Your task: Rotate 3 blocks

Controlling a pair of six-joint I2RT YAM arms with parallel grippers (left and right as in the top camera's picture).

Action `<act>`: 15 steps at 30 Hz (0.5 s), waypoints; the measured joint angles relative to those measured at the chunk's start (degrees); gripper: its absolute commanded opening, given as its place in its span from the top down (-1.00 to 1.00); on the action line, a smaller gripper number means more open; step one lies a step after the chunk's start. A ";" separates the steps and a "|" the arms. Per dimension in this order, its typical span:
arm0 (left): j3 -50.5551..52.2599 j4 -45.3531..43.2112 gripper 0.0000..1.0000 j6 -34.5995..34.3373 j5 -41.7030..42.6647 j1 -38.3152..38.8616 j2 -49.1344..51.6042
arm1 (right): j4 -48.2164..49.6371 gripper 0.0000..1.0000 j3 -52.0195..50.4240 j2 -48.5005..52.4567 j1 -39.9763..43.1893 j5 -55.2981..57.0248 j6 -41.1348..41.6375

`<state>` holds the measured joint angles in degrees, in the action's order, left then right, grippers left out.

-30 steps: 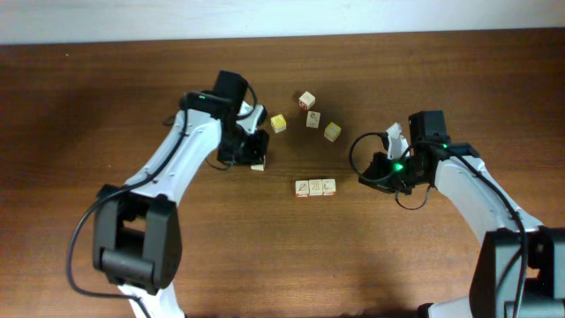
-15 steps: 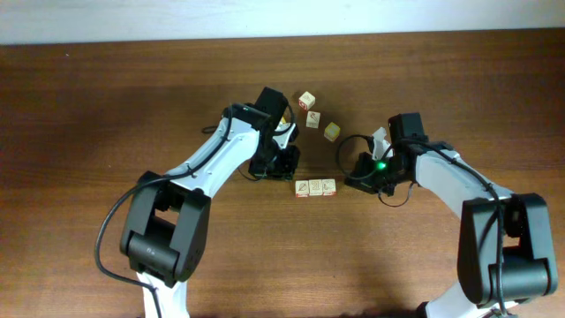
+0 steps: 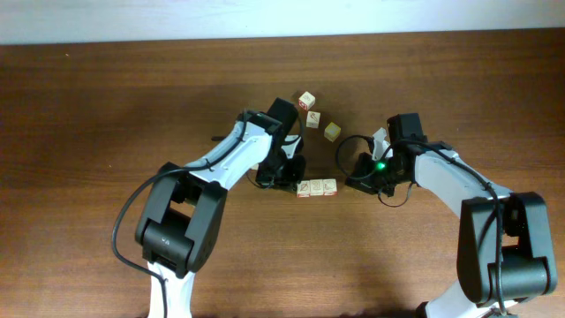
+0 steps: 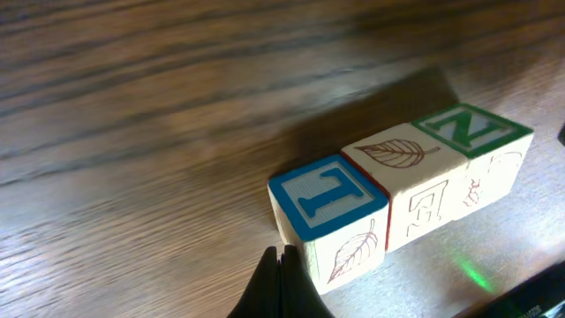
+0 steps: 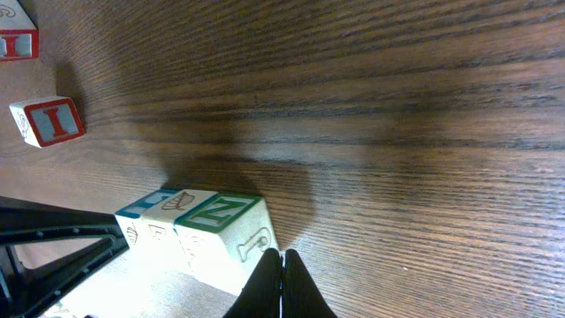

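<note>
A dark wooden desk (image 3: 106,177) is seen from above, with two white robot arms reaching toward its middle. Between the two sets of jaws lies a row of three blocks (image 3: 315,187), small pale wooden cubes touching side by side. The left jaws, at the end of the left arm (image 3: 231,155), are closed with nothing held. In the left wrist view their dark fingertips (image 4: 269,291) are pressed together at the near lower corner of the blue-topped block (image 4: 328,201); whether they touch it cannot be told. Beyond that block, farther from the left jaws, sit the leaf-topped block (image 4: 397,159), edged in red, and then the green-topped block (image 4: 463,131), which carries a green letter. The right jaws, at the end of the right arm (image 3: 450,177), are also closed and empty. In the right wrist view their fingertips (image 5: 296,296) meet just beside the green-topped block, at the opposite end of the row from the left jaws. A green light (image 3: 381,165) glows on the right wrist. Three loose blocks lie beyond both sets of jaws, well apart from the row: one (image 3: 306,100) farthest away, one (image 3: 312,121) nearer, and a yellowish one (image 3: 332,131) beside it.
</note>
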<state>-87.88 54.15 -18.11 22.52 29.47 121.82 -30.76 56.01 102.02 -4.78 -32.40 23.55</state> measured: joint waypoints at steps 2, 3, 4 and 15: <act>0.00 -0.87 1.00 0.11 0.00 0.66 0.00 | -0.02 0.92 0.00 0.02 0.00 0.00 0.07; 0.00 -1.29 1.00 0.11 0.00 0.81 0.00 | -0.44 0.92 0.00 0.02 0.00 0.07 0.50; 0.00 -1.60 1.00 0.09 0.00 0.79 0.00 | -0.57 0.92 0.00 0.07 0.00 0.22 0.85; 0.00 -2.99 1.00 0.07 -0.02 0.79 0.00 | 0.57 0.92 0.00 1.29 -1.88 0.13 0.94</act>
<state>-87.88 51.16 -18.04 22.50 30.26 121.82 -30.20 56.01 103.31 -6.66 -32.27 24.49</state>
